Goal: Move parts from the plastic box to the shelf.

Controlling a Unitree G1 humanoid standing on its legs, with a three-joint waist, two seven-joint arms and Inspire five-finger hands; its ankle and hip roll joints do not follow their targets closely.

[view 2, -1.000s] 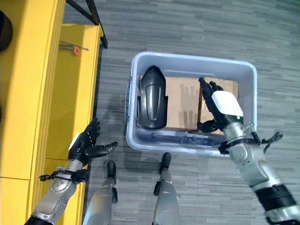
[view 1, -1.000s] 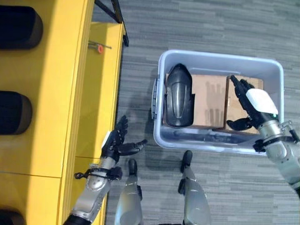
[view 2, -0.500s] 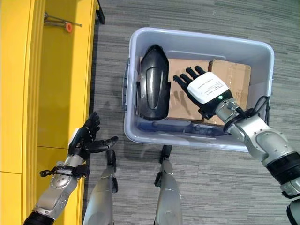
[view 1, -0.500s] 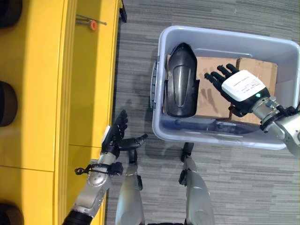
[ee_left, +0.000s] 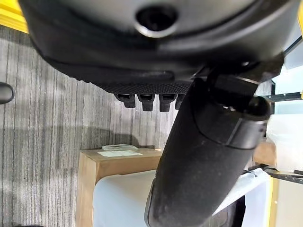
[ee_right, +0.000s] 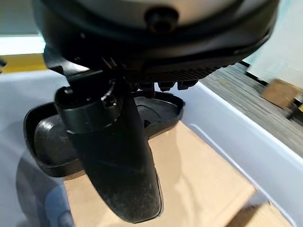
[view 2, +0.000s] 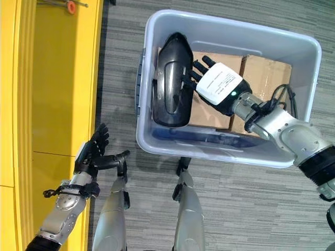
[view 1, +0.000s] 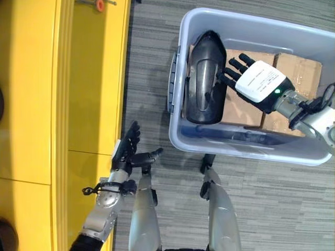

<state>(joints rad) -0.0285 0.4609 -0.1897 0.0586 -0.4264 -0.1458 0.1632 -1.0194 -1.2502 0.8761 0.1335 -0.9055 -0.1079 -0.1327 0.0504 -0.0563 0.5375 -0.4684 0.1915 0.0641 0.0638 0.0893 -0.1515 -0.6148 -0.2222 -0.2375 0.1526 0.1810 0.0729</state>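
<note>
Our right hand (view 2: 220,89), fingers spread, reaches one black part (view 2: 171,81) in the plastic box (view 2: 230,151); left hand (view 1: 128,154) open.

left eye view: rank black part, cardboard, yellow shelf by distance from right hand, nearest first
1. black part: at the fingertips of the right hand, in the plastic box's shelf-side end.
2. cardboard: box bottom, beneath the hand.
3. yellow shelf: far across the floor, on the robot's left.

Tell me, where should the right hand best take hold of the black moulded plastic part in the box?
Probably its long right edge: the black moulded plastic part lies flat on the cardboard by the box's left wall, so that side faces the open right hand.
</note>
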